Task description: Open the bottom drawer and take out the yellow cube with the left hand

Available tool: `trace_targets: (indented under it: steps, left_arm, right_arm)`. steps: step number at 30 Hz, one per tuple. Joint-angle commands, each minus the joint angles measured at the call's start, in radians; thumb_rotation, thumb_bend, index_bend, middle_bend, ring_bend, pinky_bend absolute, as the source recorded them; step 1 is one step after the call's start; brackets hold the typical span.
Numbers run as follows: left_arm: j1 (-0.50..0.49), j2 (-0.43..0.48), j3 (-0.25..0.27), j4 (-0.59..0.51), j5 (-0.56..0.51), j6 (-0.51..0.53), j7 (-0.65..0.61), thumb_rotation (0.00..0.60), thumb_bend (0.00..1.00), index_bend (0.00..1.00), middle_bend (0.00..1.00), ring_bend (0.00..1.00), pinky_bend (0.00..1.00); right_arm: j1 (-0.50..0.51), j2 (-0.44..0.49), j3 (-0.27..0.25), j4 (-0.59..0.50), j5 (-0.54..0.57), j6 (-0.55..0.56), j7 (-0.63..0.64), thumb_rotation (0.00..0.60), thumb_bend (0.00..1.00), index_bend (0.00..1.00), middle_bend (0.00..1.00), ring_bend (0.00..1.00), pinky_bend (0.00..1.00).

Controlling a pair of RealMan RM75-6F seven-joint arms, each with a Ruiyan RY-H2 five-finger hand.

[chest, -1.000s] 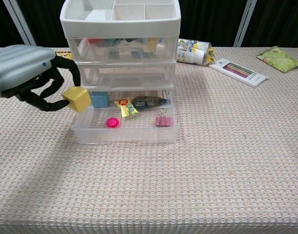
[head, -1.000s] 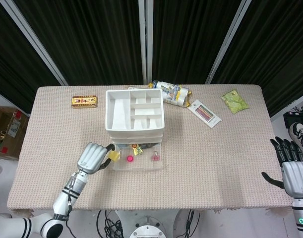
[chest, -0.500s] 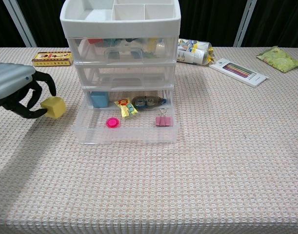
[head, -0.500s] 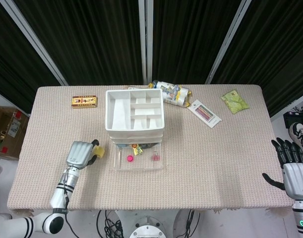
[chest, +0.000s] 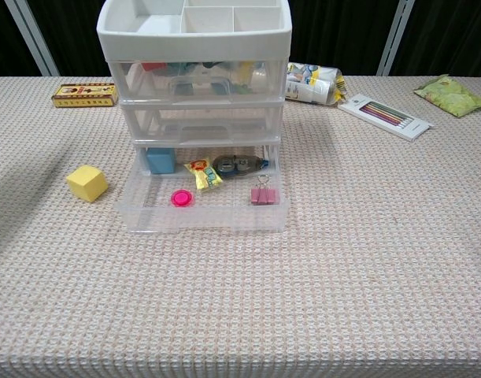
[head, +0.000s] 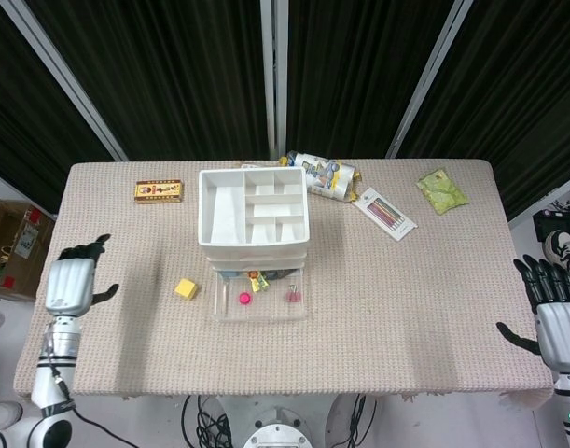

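The yellow cube (head: pixel 185 288) (chest: pixel 86 183) lies alone on the table, just left of the pulled-out bottom drawer (head: pixel 257 311) (chest: pixel 201 214). That clear drawer belongs to a white drawer unit (head: pixel 253 213) (chest: pixel 196 31). My left hand (head: pixel 70 283) hovers at the table's left edge, far from the cube, fingers apart and holding nothing. My right hand (head: pixel 555 317) hangs past the table's right edge, fingers spread and empty. Neither hand shows in the chest view.
Inside the drawer are a pink disc (chest: pixel 181 198), a pink binder clip (chest: pixel 264 194), a blue block (chest: pixel 160 160), a yellow packet (chest: pixel 202 173) and a tape dispenser (chest: pixel 238 164). A yellow box (head: pixel 159 191), foil bag (head: pixel 324 175), pencil pack (head: pixel 385 212) and green pouch (head: pixel 442 191) lie at the back.
My left hand let go of the yellow cube, set it on the table left of the drawer, and drew back to the left edge. The right hand stayed put.
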Motion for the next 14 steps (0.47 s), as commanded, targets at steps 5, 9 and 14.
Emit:
trace_targets:
  steps: [5,9,14]
  left_arm:
    - [0.172,0.212,0.099,-0.071,0.119,0.087,-0.203,0.600,0.15,0.17,0.29,0.25,0.26]
    - [0.237,0.228,0.133,-0.094,0.164,0.155,-0.179,0.600,0.15,0.17,0.28,0.25,0.26]
    - [0.299,0.210,0.155,-0.103,0.226,0.228,-0.155,0.600,0.15,0.17,0.28,0.25,0.26]
  right_arm:
    - [0.007,-0.021,-0.012,0.024,-0.017,-0.012,0.032,0.600,0.06,0.00,0.05,0.00,0.00]
    - [0.007,-0.041,-0.021,0.034,-0.030,-0.010,0.034,0.600,0.06,0.00,0.05,0.00,0.00]
    - [0.010,-0.055,-0.026,0.036,-0.049,-0.003,0.036,0.600,0.06,0.00,0.06,0.00,0.00]
